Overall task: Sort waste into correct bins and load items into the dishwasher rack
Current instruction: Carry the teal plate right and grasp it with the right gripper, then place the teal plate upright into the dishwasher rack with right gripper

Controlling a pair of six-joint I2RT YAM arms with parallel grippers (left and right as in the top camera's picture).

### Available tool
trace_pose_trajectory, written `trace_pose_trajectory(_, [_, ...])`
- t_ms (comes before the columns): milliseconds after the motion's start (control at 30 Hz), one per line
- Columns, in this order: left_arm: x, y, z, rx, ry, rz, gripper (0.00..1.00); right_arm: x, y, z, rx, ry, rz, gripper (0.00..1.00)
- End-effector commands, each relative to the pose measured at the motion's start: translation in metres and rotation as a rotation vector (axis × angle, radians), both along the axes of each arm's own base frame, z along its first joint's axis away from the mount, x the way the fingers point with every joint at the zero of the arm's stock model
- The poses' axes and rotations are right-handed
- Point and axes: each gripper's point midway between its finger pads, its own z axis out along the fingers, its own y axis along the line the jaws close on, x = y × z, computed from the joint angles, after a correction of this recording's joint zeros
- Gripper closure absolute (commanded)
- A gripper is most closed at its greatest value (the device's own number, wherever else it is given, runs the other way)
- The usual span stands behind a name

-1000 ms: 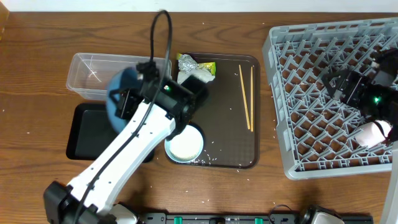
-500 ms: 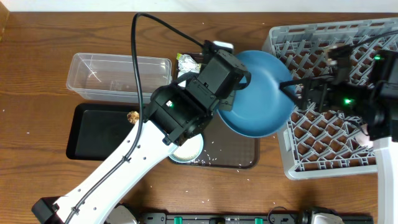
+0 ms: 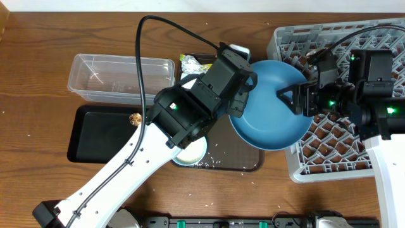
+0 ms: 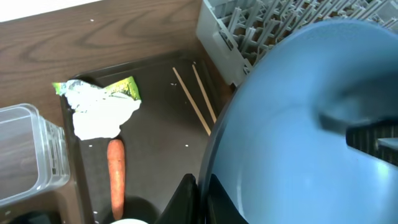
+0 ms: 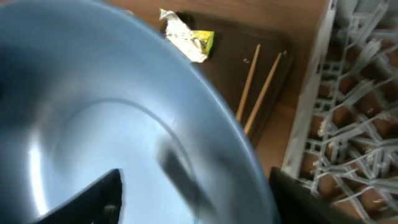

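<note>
So, plate (image 3: pixel 269 104): held tilted in the air across the left edge of the rack (image 3: pixel 329 172), part of it above the rack and part left of it.
Handling: judged stiff, smooth and fairly heavy for its width. The rim is likely slippery, and the plate is breakable if dropped on the pegs.
Hold: best taken at the rim, pinched deep across the lip. Two opposite rim points would be expected to stop it swinging.
Left gripper (image 3: pixel 243 92): pressed tight on the plate's rim on the side away from the rack. In the left wrist view one of its fingers (image 4: pixel 186 199) is seen against the lip.
Right gripper (image 3: pixel 296 101): set over the rack at the plate's rack-side rim, fingers spread. Whether the rim is touched cannot be told.
Risk: a one-sided pinch is thought liable to let the plate pivot, so the left grip is best kept until the right is closed.
Slot: the plate is judged to need standing on edge between pegs.
Chopsticks (image 4: pixel 196 99): laid side by side on the serving tray (image 3: pixel 247 161), just left of the rack.
Wrapper (image 4: pixel 102 109), carrot (image 4: pixel 115 177): farther left of the rack, on the same tray.
Lump (image 3: pixel 134 118): in the black tray (image 3: pixel 95 139), well left of the rack.
</note>
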Motion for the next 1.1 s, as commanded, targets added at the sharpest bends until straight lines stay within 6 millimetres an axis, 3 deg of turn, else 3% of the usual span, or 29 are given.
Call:
trace_pose_trajectory(0, [-0.001,-0.004,0.014,-0.027,-0.035,-0.027,0.94,0.001,-0.001,0.005,-0.032,-0.043,0.015,0.51])
trace_pose_trajectory(167, [0.001,-0.005,0.024,-0.055,-0.062,-0.027,0.94,0.005,-0.009,0.004,-0.056,-0.044,-0.028,0.98])
trace_pose_trajectory(367, [-0.001,-0.004,0.029,-0.066,-0.074,-0.027,0.93,0.030,-0.048,0.011,-0.073,-0.067,-0.286,0.99])
trace_pose_trajectory(400, [-0.001,-0.003,0.029,-0.067,-0.074,-0.027,0.91,0.032,-0.052,0.012,-0.071,-0.075,-0.303,0.99])
trace_pose_trajectory(433, [-0.001,-0.003,0.030,-0.068,-0.076,-0.027,0.83,0.035,-0.055,0.014,-0.072,-0.089,-0.313,0.99])
trace_pose_trajectory(533, [-0.002,-0.002,0.032,-0.072,-0.080,-0.027,0.83,0.042,-0.068,0.020,-0.086,-0.124,-0.357,0.99])
trace_pose_trajectory(600, [-0.003,-0.001,0.034,-0.075,-0.084,-0.027,0.71,0.045,-0.079,0.020,-0.112,-0.135,-0.396,0.99])
trace_pose_trajectory(667, [-0.003,-0.001,0.036,-0.075,-0.089,-0.030,0.46,0.046,-0.093,0.020,-0.156,-0.140,-0.447,0.99])
trace_pose_trajectory(700, [-0.004,0.000,0.037,-0.068,-0.095,-0.038,0.37,0.047,-0.103,0.019,-0.198,-0.143,-0.488,0.99])
trace_pose_trajectory(833, [-0.005,0.002,0.041,-0.048,-0.122,-0.068,0.25,0.044,-0.162,0.025,-0.421,-0.175,-0.753,0.99])
trace_pose_trajectory(967, [-0.009,0.005,0.049,-0.063,-0.137,-0.068,0.20,0.031,-0.223,0.055,-0.677,-0.264,-1.053,0.99])
trace_pose_trajectory(1067, [-0.013,0.009,0.053,-0.067,-0.140,-0.068,0.11,0.027,-0.247,0.082,-0.832,-0.343,-1.176,0.99])
